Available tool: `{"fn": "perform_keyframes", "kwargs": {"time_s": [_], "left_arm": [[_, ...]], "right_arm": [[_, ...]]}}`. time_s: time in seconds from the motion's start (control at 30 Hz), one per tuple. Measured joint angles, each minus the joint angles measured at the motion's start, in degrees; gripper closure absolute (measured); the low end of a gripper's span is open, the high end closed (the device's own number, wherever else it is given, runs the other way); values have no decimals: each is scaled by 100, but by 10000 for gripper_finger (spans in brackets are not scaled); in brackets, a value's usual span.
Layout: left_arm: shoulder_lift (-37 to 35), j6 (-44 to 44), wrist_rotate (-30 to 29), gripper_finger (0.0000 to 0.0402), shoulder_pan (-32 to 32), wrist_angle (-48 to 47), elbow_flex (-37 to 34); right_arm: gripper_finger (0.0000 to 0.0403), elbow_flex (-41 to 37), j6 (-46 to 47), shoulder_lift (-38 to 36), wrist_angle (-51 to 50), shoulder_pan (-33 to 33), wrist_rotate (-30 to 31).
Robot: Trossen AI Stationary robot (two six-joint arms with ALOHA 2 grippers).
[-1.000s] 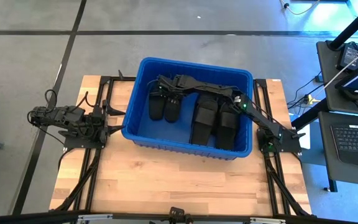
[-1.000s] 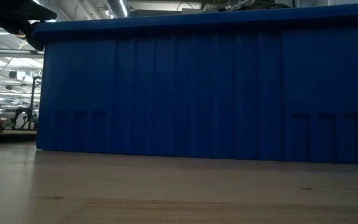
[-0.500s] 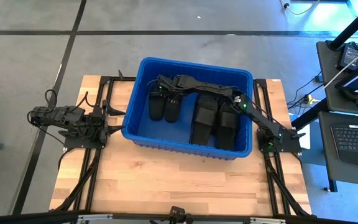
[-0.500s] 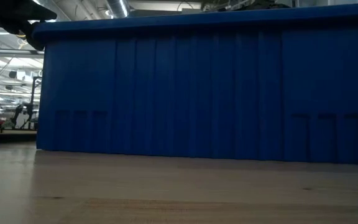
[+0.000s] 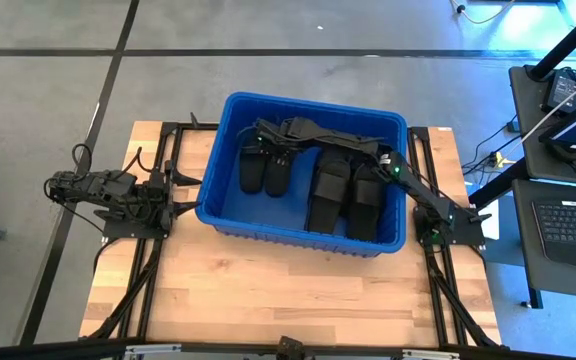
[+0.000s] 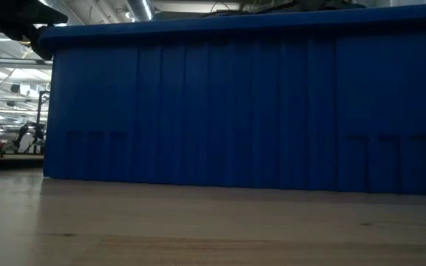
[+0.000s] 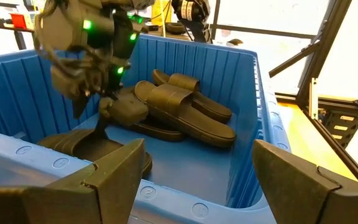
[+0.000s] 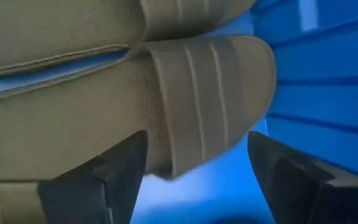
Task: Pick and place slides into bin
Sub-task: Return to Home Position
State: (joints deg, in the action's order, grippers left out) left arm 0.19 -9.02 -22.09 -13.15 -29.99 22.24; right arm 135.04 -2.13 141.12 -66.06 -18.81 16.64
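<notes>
Right tool (image 8: pixel 196 140) spread wide, empty, above slides (image 8: pixel 210 93).

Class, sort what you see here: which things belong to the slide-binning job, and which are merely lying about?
Job: slides, blue bin, right gripper over the slides, left gripper outside the bin.
Lying about: keyboard, floor cables.

Bin (image 5: pixel 298 238) floor bare along left wall; slides (image 5: pixel 330 195) cover mid + right
</notes>
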Motion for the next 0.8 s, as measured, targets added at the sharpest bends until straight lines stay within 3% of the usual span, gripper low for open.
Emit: {"fn": "perform_keyframes", "kwargs": {"time_s": [0.37, 0.8], "left_arm": [[2, 11, 2, 111, 0, -3, 0], [1, 13, 51, 111, 0, -4, 0]], "right_arm": [[125, -2, 1008, -1139, -9, 483, -617], [125, -2, 1716, -2382, -252, 1960, -399]]}}
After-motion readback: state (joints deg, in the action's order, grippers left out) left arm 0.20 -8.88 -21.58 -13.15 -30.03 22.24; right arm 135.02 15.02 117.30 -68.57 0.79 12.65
